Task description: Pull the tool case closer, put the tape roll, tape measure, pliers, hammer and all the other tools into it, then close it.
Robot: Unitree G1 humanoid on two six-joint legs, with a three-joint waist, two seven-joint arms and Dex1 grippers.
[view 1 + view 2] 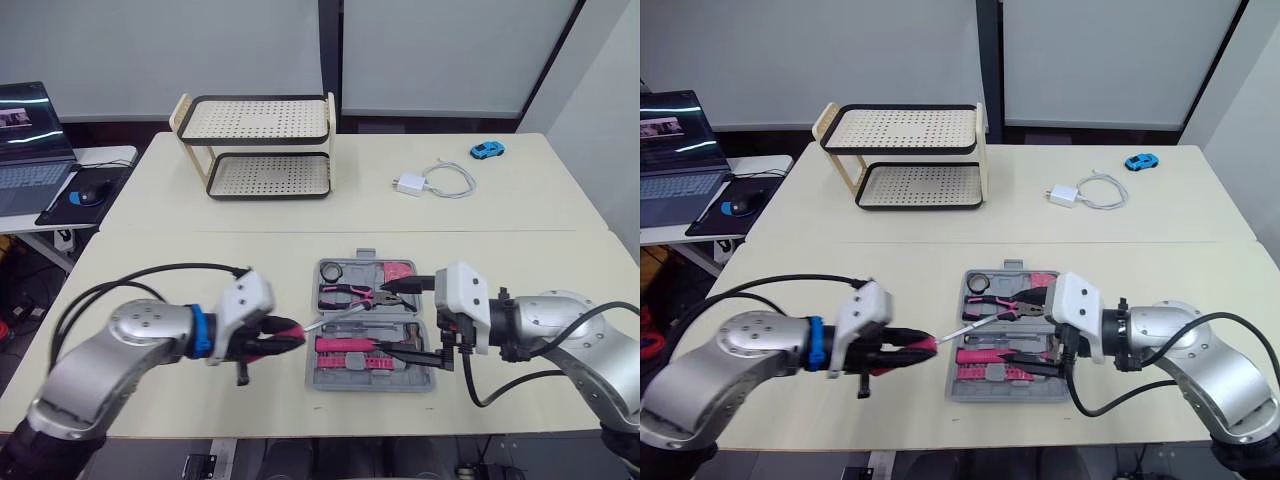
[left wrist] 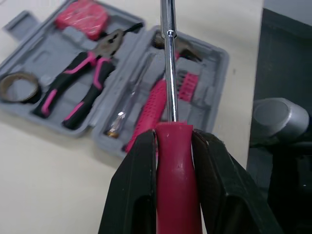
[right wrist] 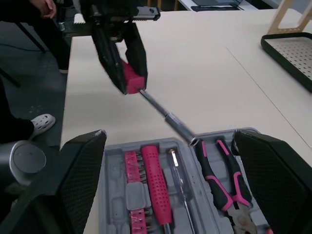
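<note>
The gray tool case (image 1: 330,380) lies open on the table (image 1: 500,200), right in front of the robot and between its two arms. In the far half I see a dark tape roll (image 1: 332,270), pink and black pliers (image 1: 350,294) and a pink tape measure (image 1: 398,271). In the near half lie a hammer (image 1: 345,345) with a pink handle and a row of small pink bits (image 1: 355,362). None of the tools has writing that I can read.

The left gripper (image 1: 287,336) hangs just left of the case. Its black fingers (image 2: 136,190) pinch the red handle of a screwdriver (image 2: 174,161). The shiny metal rod points across the left edge of the case, and its tip is by the pliers' handles. I cannot tell if the tip touches anything.

The right gripper (image 1: 412,318) is at the right side of the case. Its fingers (image 3: 83,170) are spread wide apart, one by each half of the case, and they hold nothing.

Far back on the table stand a rack (image 1: 258,150) with two trays full of holes, a white charger (image 1: 409,184) with its cord, and a little blue toy car (image 1: 487,150). On a side table to the left sits a laptop (image 1: 30,150) with a lit screen, too small to read, and a mouse (image 1: 90,193).
</note>
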